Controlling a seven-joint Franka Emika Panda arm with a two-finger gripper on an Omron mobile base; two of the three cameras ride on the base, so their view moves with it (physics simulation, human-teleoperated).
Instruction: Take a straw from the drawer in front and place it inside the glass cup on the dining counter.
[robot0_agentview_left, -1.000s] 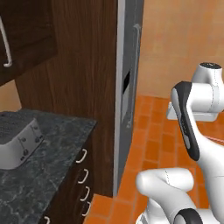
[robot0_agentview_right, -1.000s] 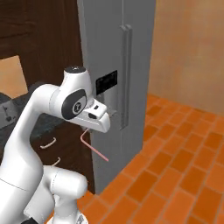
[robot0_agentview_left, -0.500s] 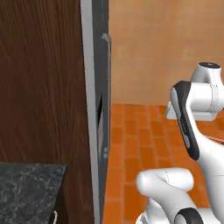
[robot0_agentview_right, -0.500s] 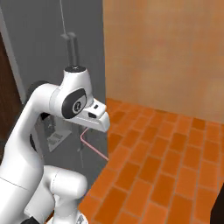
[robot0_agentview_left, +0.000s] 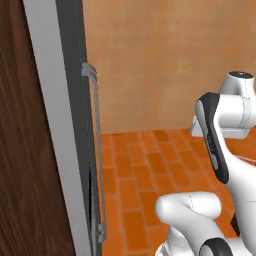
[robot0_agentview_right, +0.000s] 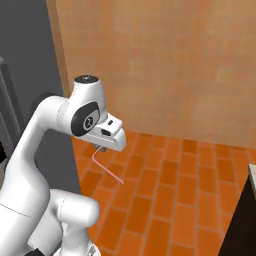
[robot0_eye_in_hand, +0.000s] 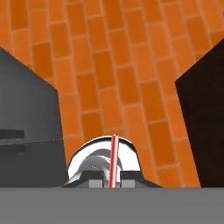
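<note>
Grey fridge (robot0_agentview_left: 55, 120) sits far left, its long handle (robot0_agentview_left: 96, 150) close to the base's path. Right of it, gripper (robot0_agentview_right: 102, 146) is clamped on the straw (robot0_agentview_right: 107, 167), which hangs down and out over the brick floor (robot0_agentview_right: 170, 190).

Risk, my read: straw is thin and cantilevered, so a swing near the fridge could knock or slip it.

No cup or drawer in view; nothing to report on contents.
</note>
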